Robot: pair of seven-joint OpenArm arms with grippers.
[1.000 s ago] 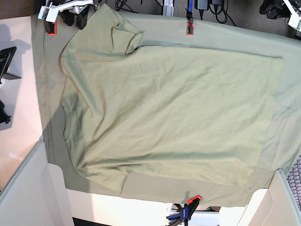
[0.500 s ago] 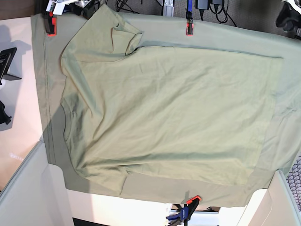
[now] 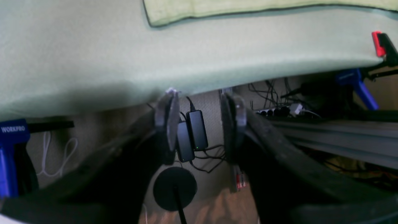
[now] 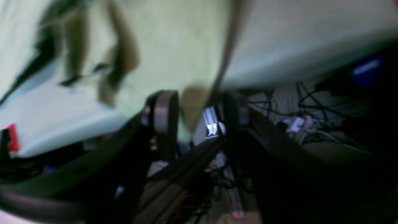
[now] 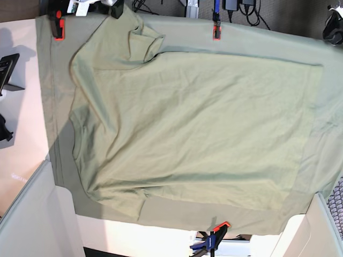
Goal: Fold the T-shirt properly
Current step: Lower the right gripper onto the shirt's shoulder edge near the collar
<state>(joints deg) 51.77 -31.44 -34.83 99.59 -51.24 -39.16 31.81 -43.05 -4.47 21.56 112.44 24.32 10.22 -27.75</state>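
- While the left gripper (image 3: 199, 124) hangs past the table edge with its jaws apart and nothing between them, no fold looks begun on its side.
- Ahead of its fingertips lies the green tablecloth (image 3: 93, 62); beyond that, a hemmed corner of the T-shirt (image 3: 174, 12) lies flat and untouched.
- The right gripper (image 4: 199, 118) also stands apart; its view is blurred, but a hanging flap of pale cloth seems to sit between or just before the jaws, and I cannot tell whether it touches them.
- From the base view, the T-shirt (image 5: 193, 128) is spread wide over the tablecloth (image 5: 321, 53), one sleeve (image 5: 134, 37) rumpled near the right gripper (image 5: 110, 6).
- My judgement: spreading is mostly done and all folds remain.
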